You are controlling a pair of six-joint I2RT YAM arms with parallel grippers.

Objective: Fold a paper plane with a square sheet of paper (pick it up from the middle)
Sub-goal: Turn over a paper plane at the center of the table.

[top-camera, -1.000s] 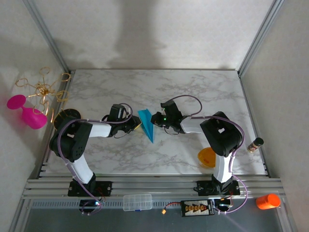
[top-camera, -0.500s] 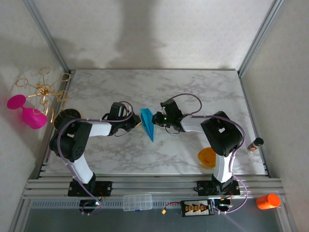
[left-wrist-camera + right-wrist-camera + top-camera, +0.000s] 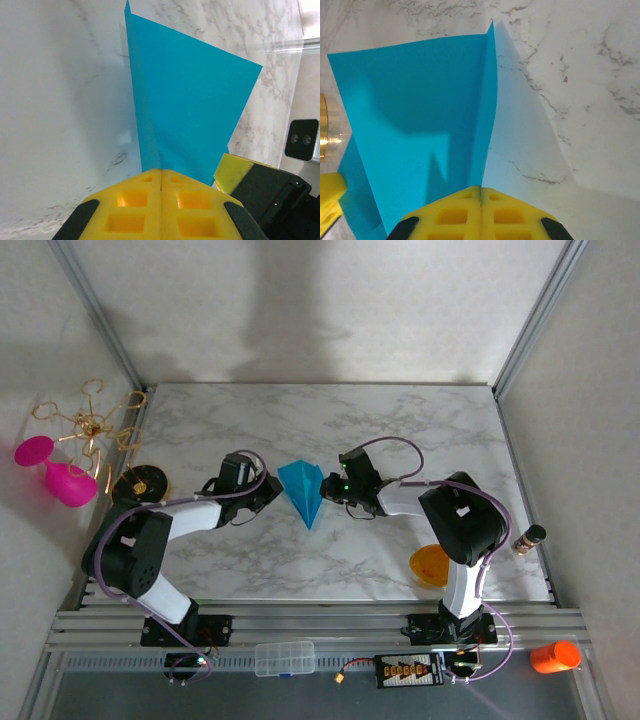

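The paper plane (image 3: 302, 492) is sitting at the middle of the marble surface (image 3: 420, 430), its broad end pointing toward the far wall and its sharp tip pointing toward the arm bases. The left tool (image 3: 274, 490) is reaching in from its left side and the right tool (image 3: 328, 485) from its right, so the teal paper is lying between them. In the left wrist view the left tool's yellow fingers (image 3: 135, 200) are pressing flat together, gripping an edge of the paper in their seam while a wing is standing up from it. In the right wrist view the right tool's yellow fingers (image 3: 445, 215) are likewise pinching a raised fold. A small orange bowl (image 3: 430, 565) is sitting near the right arm's base, well apart from the paper
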